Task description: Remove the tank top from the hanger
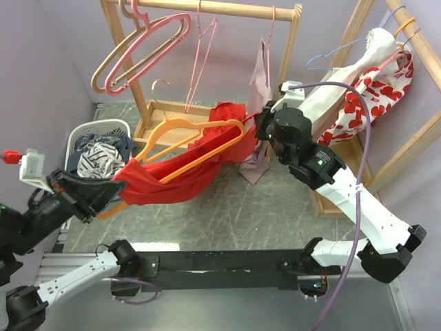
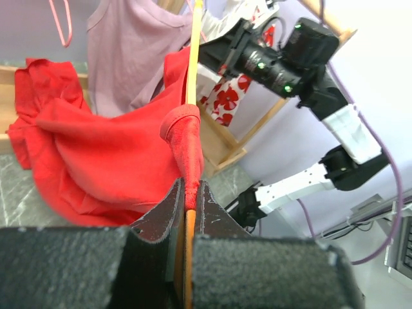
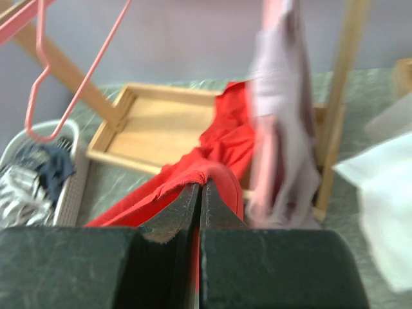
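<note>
My left arm reaches out high from the left side. My left gripper is squeezed tight on the hanger. My right arm bends up high and leans in from the right. My right gripper is pinched tight on the tank top.
</note>
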Robot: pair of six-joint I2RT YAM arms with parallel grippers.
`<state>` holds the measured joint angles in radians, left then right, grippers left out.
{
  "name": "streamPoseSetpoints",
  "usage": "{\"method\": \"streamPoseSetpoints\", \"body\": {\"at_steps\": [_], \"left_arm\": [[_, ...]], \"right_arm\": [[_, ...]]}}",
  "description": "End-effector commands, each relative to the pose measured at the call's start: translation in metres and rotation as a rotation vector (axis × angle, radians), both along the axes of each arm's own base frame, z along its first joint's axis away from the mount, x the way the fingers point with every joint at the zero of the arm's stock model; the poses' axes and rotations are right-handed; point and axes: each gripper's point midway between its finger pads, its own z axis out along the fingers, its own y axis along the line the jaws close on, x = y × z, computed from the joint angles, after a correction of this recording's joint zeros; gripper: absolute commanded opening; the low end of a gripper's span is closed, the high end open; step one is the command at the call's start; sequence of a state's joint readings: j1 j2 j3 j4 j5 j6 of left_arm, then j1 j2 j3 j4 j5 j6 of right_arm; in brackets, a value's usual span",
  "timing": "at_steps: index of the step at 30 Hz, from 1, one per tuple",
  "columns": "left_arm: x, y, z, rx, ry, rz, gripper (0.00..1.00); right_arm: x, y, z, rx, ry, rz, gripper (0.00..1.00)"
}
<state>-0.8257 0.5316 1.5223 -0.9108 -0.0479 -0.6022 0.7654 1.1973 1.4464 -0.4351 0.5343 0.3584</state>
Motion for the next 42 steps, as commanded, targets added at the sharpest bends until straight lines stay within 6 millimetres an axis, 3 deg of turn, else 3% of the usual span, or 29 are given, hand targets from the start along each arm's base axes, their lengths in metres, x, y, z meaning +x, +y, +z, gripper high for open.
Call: {"method": "streamPoseSetpoints", "body": {"at_steps": [1,6,10,12,14,18,19,20,22,23,25,26,29,31,38,42], "left_arm": [[-0.021,0.012,0.034,-0.125,-0.094,-0.041,0.01],[-0.015,0.021,0.039,-0.154,-0.117,0.022,0.01],[0.000,0.007,0.029,-0.090,-0.088,0.028,0.01],[0.015,-0.002,0.025,-0.035,-0.055,0.056,0.01],[0.028,-0.008,0.019,0.017,-0.021,0.084,0.01],[0.042,-0.016,0.015,0.041,-0.023,0.106,0.01],[0.046,-0.017,0.012,0.050,-0.015,0.118,0.01],[0.050,-0.020,0.009,0.062,-0.004,0.126,0.01],[0.055,-0.022,0.003,0.078,0.012,0.137,0.01],[0.058,-0.025,0.001,0.090,0.018,0.136,0.01],[0.062,-0.030,-0.006,0.106,0.030,0.134,0.01],[0.064,-0.033,-0.009,0.116,0.035,0.131,0.01],[0.067,-0.046,-0.015,0.127,0.036,0.091,0.01],[0.067,-0.058,-0.019,0.128,0.029,0.045,0.01],[0.070,-0.081,-0.024,0.128,-0.004,-0.034,0.01],[0.069,-0.085,-0.030,0.136,-0.018,-0.059,0.01]], "right_arm": [[-0.003,0.024,-0.007,0.026,0.020,0.120,0.00],[-0.026,0.045,-0.020,0.052,0.055,0.296,0.00],[-0.052,0.055,-0.037,0.002,0.117,0.441,0.00],[-0.079,0.073,-0.046,-0.053,0.139,0.601,0.00],[-0.102,0.077,-0.067,-0.137,0.195,0.636,0.00],[-0.117,0.068,-0.104,-0.183,0.272,0.599,0.03],[-0.117,0.067,-0.104,-0.164,0.270,0.588,0.11],[-0.117,0.061,-0.099,-0.149,0.255,0.565,0.20],[-0.110,0.052,-0.086,-0.112,0.202,0.499,0.23],[-0.110,0.046,-0.073,-0.087,0.162,0.482,0.48],[-0.104,0.039,-0.048,-0.056,0.084,0.442,0.55],[-0.104,0.037,-0.038,-0.046,0.053,0.439,0.67],[-0.104,0.042,-0.002,-0.008,-0.041,0.470,0.68],[-0.099,0.050,0.010,0.024,-0.078,0.476,0.69],[-0.084,0.084,0.038,0.213,-0.080,0.524,0.71],[-0.092,0.105,0.055,0.392,-0.092,0.634,0.70]]}}
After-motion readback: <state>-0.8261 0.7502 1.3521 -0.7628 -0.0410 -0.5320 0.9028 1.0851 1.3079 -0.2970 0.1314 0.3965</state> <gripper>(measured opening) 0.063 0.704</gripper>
